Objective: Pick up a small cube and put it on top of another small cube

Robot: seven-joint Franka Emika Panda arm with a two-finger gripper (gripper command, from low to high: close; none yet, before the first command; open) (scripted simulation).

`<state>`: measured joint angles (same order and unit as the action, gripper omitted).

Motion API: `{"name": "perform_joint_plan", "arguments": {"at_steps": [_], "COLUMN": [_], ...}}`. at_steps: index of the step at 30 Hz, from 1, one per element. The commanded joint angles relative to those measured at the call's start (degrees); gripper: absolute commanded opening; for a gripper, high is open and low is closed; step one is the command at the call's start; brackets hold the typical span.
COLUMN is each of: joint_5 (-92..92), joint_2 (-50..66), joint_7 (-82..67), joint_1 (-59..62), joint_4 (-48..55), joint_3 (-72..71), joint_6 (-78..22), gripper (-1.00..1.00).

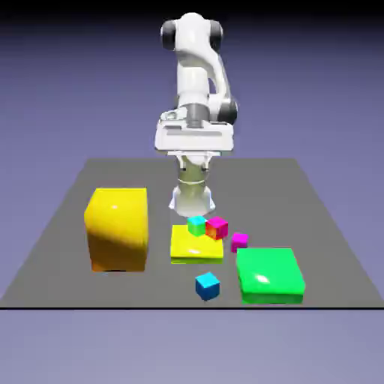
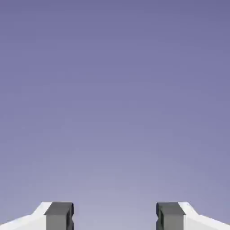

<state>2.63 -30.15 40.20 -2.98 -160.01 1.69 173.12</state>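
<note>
One tiny blue cube alone near the flat green block (gripper fingers spread apart, nothing between).

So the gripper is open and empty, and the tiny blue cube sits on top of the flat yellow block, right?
Not quite. The gripper is open and empty, but the exterior view shows the tiny blue cube on the table, in front of the flat yellow block.
</note>
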Motion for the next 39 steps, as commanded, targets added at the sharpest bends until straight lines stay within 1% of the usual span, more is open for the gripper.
{"name": "perform_joint_plan", "arguments": {"at_steps": [1, 25, 26, 33, 34, 35, 39], "joint_5": [2.2, 53.8, 53.8, 56.6, 56.6, 56.6, 54.9], "joint_2": [2.1, 51.3, 51.3, 64.6, 64.6, 64.6, 56.3], "joint_7": [-1.9, -46.2, -46.2, -41.0, -41.0, -41.0, -44.2], "joint_1": [-1.9, -46.9, -46.9, -43.7, -43.7, -43.7, -45.7], "joint_4": [0.8, 20.2, 20.2, 25.1, 25.1, 25.1, 22.1], "joint_3": [1.4, 34.7, 34.7, 35.2, 35.2, 35.2, 34.9], "joint_6": [-0.7, -18.2, -18.2, -8.5, -8.5, -8.5, -14.5], "gripper": [0.00, 0.00, 0.00, 0.00, -1.00, -1.00, -1.00]}}
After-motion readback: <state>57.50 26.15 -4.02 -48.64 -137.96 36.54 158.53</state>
